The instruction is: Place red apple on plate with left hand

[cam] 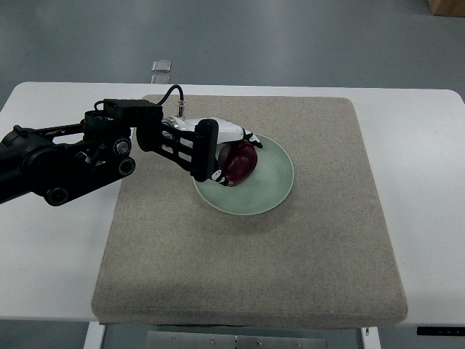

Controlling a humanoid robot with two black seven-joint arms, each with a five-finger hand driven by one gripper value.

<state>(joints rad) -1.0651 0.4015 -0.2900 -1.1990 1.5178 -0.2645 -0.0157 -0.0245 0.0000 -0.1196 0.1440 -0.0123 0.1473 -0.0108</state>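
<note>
Left hand (218, 149) is wrapped round the red apple (240, 163), fingers curled over its left and far sides, w/ the fruit low over the left part of the green plate (272, 193); can't tell if it's touching. You've got a firm, smooth, roundish thing, prob. moderate weight, apt to roll, so keep hold across its widest part & release gently. Plate sits mid beige mat (305, 254).
</note>
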